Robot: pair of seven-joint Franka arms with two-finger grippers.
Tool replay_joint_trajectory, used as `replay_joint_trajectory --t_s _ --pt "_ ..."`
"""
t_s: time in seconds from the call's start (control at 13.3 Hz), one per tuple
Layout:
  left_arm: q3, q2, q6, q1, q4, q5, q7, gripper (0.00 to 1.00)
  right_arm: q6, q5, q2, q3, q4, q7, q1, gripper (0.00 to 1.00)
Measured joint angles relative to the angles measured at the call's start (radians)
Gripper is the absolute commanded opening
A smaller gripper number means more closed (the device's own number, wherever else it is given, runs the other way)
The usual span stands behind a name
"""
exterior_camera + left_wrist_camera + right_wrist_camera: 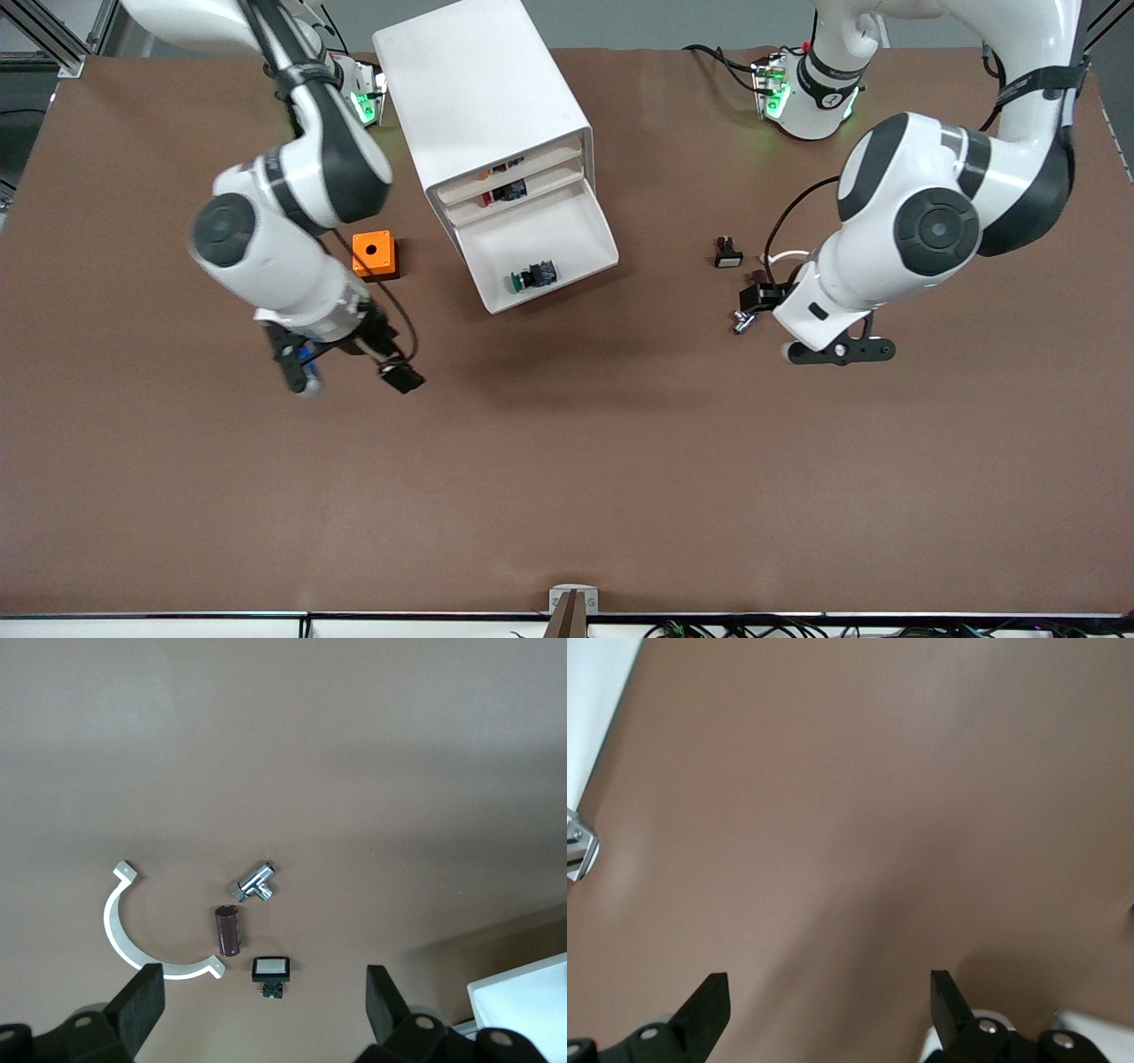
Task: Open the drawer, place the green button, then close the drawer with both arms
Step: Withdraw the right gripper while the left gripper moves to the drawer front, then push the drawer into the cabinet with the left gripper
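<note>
1. The white cabinet [483,106] stands on the brown table [567,478], toward the right arm's end, its front facing about 5 o'clock in the front view.
2. The drawer [540,244], third counting downward, is pulled out and open.
3. The button [532,277] with the green cap lies inside the open drawer, near its front wall.
4. An orange cube [373,254] with a round hole sits on the table at 9 o'clock from the drawer.
5. The right claw [306,368] hangs over bare table at 6 o'clock from the orange cube; its fingers [709,1010] are spread wide and hold nothing.
6. The left claw [837,352] hovers toward the left arm's end of the table, fingers [142,1010] released and empty.
7. In the left wrist view, a white curved bracket [124,935], a brown cylinder [229,929], a chrome fitting [257,882] and a black button with a white rectangular cap [270,971] lie close together on the table.
</note>
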Motion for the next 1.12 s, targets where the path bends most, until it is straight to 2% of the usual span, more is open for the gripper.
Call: replay_joint_trajectory --t_s 0.45,0.6,0.82,1.12 --pt "-0.086 -0.001 0.156 -0.004 -0.101 0.002 0.000 1.00 -0.223 -0.006 -0.137 -0.002 0.003 -0.656 -0.247 1.00" --pt "-0.103 0.003 0.205 -0.012 -0.114 0.002 0.000 1.00 -0.281 -0.061 -0.188 -0.002 0.004 -0.834 -0.287 1.00" --pt "-0.108 0.033 0.302 -0.056 -0.121 0.002 -0.026 1.00 -0.340 -0.166 -0.260 0.001 0.003 -0.993 -0.293 1.00" --pt "-0.111 0.104 0.387 -0.155 -0.102 0.002 -0.214 1.00 -0.408 -0.189 -0.342 0.003 0.003 -1.086 -0.293 1.00"
